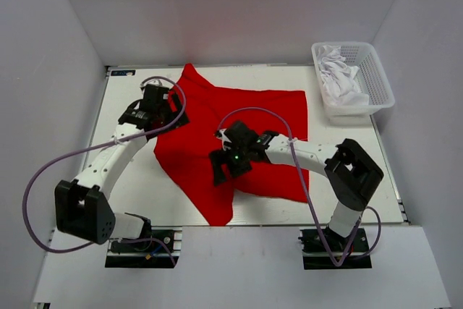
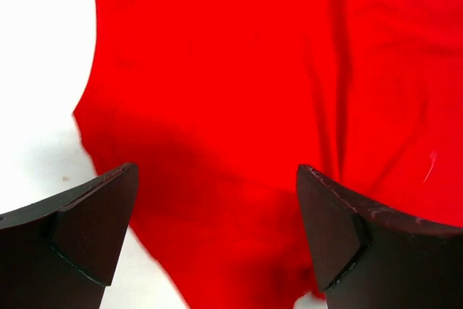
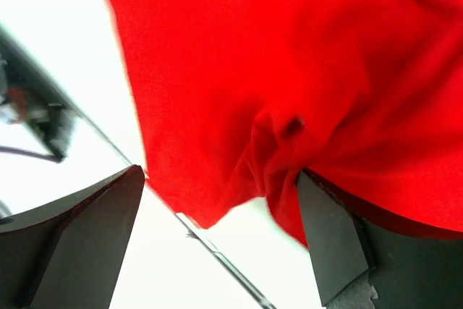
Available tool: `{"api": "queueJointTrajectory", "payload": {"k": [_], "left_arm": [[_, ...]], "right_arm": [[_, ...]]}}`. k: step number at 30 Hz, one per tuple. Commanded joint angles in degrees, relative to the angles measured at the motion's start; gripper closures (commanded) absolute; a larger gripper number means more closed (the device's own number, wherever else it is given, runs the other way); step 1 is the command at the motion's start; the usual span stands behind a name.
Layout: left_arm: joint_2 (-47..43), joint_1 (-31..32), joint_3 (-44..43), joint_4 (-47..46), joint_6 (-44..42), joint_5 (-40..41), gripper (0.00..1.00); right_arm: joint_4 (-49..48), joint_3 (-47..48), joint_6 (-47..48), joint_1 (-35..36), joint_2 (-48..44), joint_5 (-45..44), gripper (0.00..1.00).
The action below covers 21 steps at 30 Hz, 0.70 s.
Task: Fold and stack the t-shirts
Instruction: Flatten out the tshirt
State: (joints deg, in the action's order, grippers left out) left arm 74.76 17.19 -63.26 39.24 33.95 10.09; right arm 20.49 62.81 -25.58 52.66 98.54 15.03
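A bright red t-shirt (image 1: 239,117) lies spread and rumpled across the white table, one corner reaching toward the near edge. My left gripper (image 1: 165,108) hovers at the shirt's left edge and is open; in the left wrist view the red t-shirt (image 2: 239,85) fills the space beyond the gripper (image 2: 215,179), with nothing between the fingers. My right gripper (image 1: 226,170) is over the shirt's lower middle, also open. In the right wrist view a bunched fold of the red t-shirt (image 3: 275,70) rests against one finger (image 3: 325,229) of that gripper (image 3: 217,179). White t-shirts (image 1: 338,77) lie crumpled in the basket.
A white plastic lattice basket (image 1: 376,70) stands at the far right corner of the table. Grey walls enclose the table on three sides. Bare white table surface (image 1: 130,186) shows left of the shirt, and the table's near edge (image 3: 239,265) crosses the right wrist view.
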Motion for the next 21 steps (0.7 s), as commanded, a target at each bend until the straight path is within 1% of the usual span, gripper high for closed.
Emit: {"api": "queueJointTrajectory", "payload": {"k": [1, 3, 5, 6, 7, 8, 9, 11, 12, 13, 14, 16, 17, 21], "left_arm": [[3.54, -0.40, -4.58, 0.31, 0.50, 0.72, 0.00], [5.65, -0.40, -6.07, 0.92, -0.03, 0.72, 0.00], [9.86, -0.40, -7.57, 0.92, -0.56, 1.51, 0.00], [11.62, -0.40, -9.75, 0.92, -1.08, 1.51, 0.00], [13.64, -0.40, -11.08, 0.92, -1.08, 1.51, 0.00], [15.66, -0.40, -12.40, 0.92, -2.04, 1.51, 0.00], [20.20, 0.29, -15.11, 0.92, -2.83, 2.12, 0.00], [25.32, 0.30, -18.98, 2.05, -3.46, 2.74, 0.00], [31.09, 0.30, -23.96, 4.85, -3.46, 2.74, 0.00], [33.84, 0.30, -26.45, 6.27, -3.46, 3.27, 0.00], [36.39, -0.40, -30.91, 7.41, -3.46, 3.79, 0.00], [42.88, -0.40, -34.36, 9.09, -4.07, 4.58, 0.00], [44.84, -0.40, -37.51, 9.62, -4.77, 5.81, 0.00], [52.75, -0.93, -43.60, 11.55, -5.39, 6.44, 0.00]], "right_arm": [[3.15, 6.18, 2.46, 0.60, 0.34, 4.23, 0.10], [4.73, 8.37, 2.64, 0.25, -0.02, -0.86, 0.10], [8.93, 10.48, 2.91, -0.98, -0.46, -13.72, 0.10], [11.04, 11.71, 2.91, -1.85, -0.37, -17.36, 0.10], [12.02, 12.25, 2.47, -3.17, -0.02, -23.14, 0.10], [13.59, 12.95, 2.12, -4.23, 0.07, -25.29, 0.10], [14.65, 13.39, 2.20, -6.15, 0.25, -28.09, 0.10], [15.45, 13.92, 2.21, -9.94, 0.33, -28.91, 0.10], [15.63, 13.84, 2.29, -12.30, 0.16, -29.61, 0.10], [15.28, 13.83, 2.29, -14.85, 0.16, -29.62, 0.10], [14.41, 13.40, 3.51, -17.22, 0.33, -29.70, 0.10], [14.40, 14.36, 4.22, -20.56, 1.91, -29.01, 0.10], [14.49, 16.10, 5.71, -22.32, 4.18, -28.39, 0.10], [13.00, 19.37, 7.04, -26.29, 9.03, -26.37, 0.10]]}}
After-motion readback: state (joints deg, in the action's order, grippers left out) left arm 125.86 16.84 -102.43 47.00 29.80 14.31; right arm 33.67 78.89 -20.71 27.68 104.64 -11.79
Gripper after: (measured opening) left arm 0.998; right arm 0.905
